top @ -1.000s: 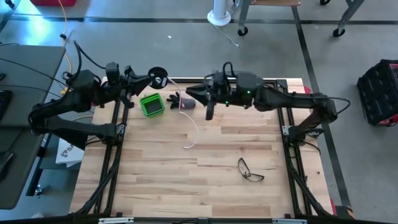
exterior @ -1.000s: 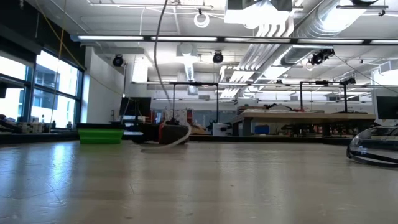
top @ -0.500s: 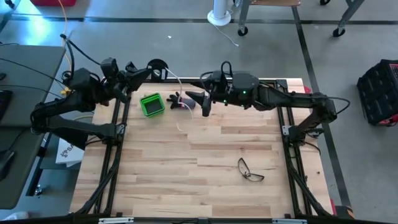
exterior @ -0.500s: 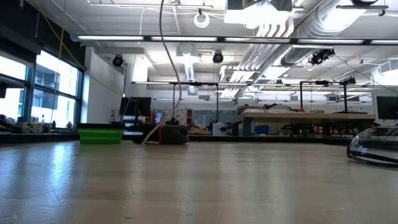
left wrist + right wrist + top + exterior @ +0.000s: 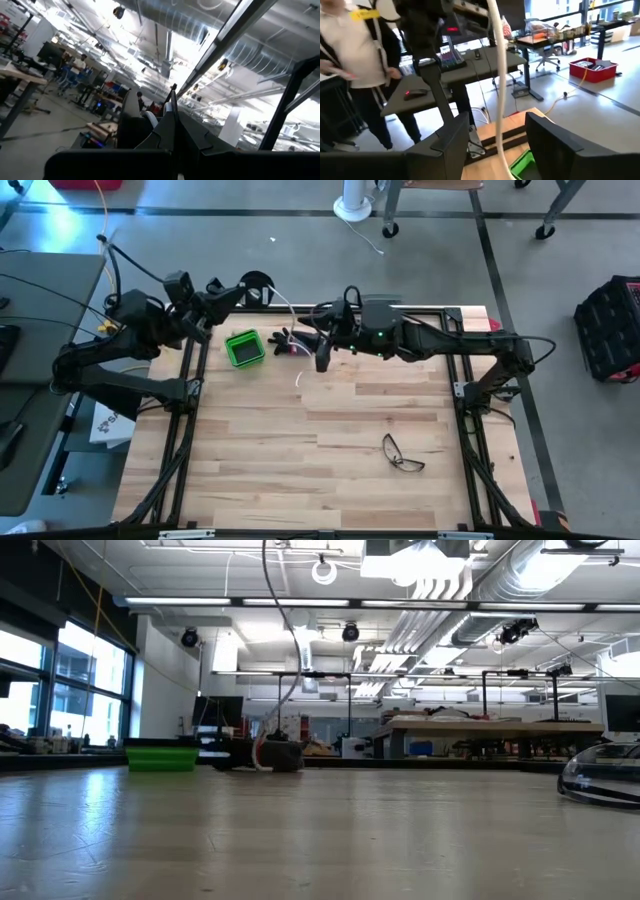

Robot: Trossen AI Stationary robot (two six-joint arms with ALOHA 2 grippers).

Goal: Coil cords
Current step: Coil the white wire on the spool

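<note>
My left gripper point(image 5: 236, 293) is raised beyond the table's far left corner, shut on the small black reel point(image 5: 255, 283). The white cord point(image 5: 287, 307) runs from the reel down to the table, where its free end point(image 5: 300, 375) lies. In the low view the cord point(image 5: 289, 670) hangs from above and meets the table beside a dark object point(image 5: 284, 755). My right gripper point(image 5: 313, 348) is open, level and pointing toward the table's left. The cord point(image 5: 498, 75) passes between its fingers; whether it touches them I cannot tell. My left gripper has its shut fingers point(image 5: 172, 112) on the black reel point(image 5: 131, 117), which shows just beside them. The fingers slant upward and the reel is lifted clear of the table. The cord hangs slack from it. The fingers themselves hide the place of contact.
A green box point(image 5: 243, 348) and a dark object point(image 5: 290, 341) sit near the far edge, close to my right gripper. Eyeglasses point(image 5: 403, 452) lie at the near right. The black frame rails point(image 5: 188, 380) run along both sides. A person point(image 5: 355, 55) stands beyond the table.
My right gripper has moved toward the table's left and a little down. The cord's free end has slid along the table from the middle toward the far edge. My left gripper has tipped upward, carrying the reel slightly toward the far edge.
</note>
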